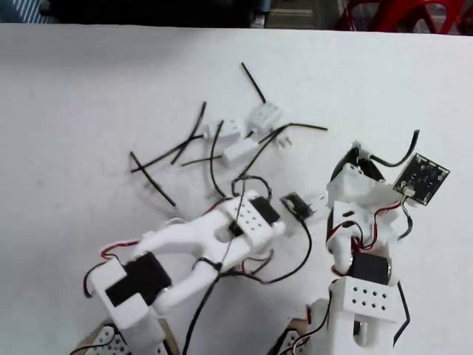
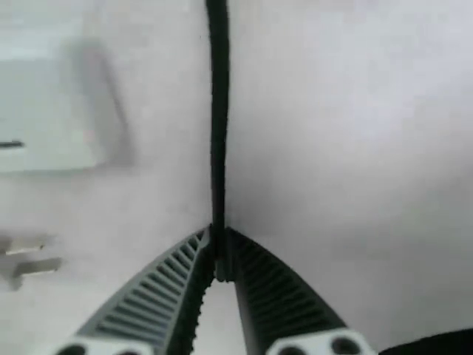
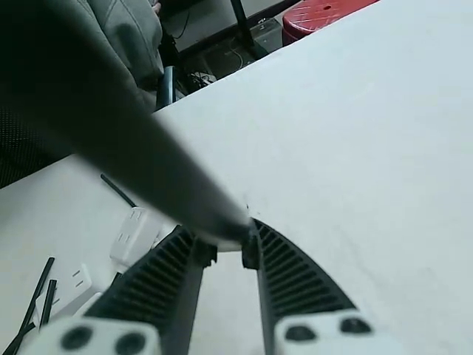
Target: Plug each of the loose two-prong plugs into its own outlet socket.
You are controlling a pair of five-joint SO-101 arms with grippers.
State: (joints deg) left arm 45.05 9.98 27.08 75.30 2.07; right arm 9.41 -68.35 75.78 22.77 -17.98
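Observation:
My left gripper (image 2: 219,255) is shut on a thin black cord (image 2: 217,133) that runs straight away from it over the white table. A white outlet block (image 2: 44,129) and a plug's two metal prongs (image 2: 29,259) lie to one side of it. In the high view the left arm (image 1: 222,233) ends below a cluster of white outlet blocks (image 1: 240,150) and a loose two-prong plug (image 1: 283,139). My right gripper (image 3: 230,240) is shut on another black cord (image 3: 133,148), which curves up off the table at the right (image 1: 399,157). Further outlet blocks (image 3: 137,229) lie to the left of it.
Several loose black cords (image 1: 166,155) lie scattered left of the outlet blocks. The right arm (image 1: 362,214) stands close beside the left arm's wrist camera (image 1: 295,205). The table's far edge (image 1: 222,28) runs along the back, with a red stool (image 3: 325,11) and chair legs behind it.

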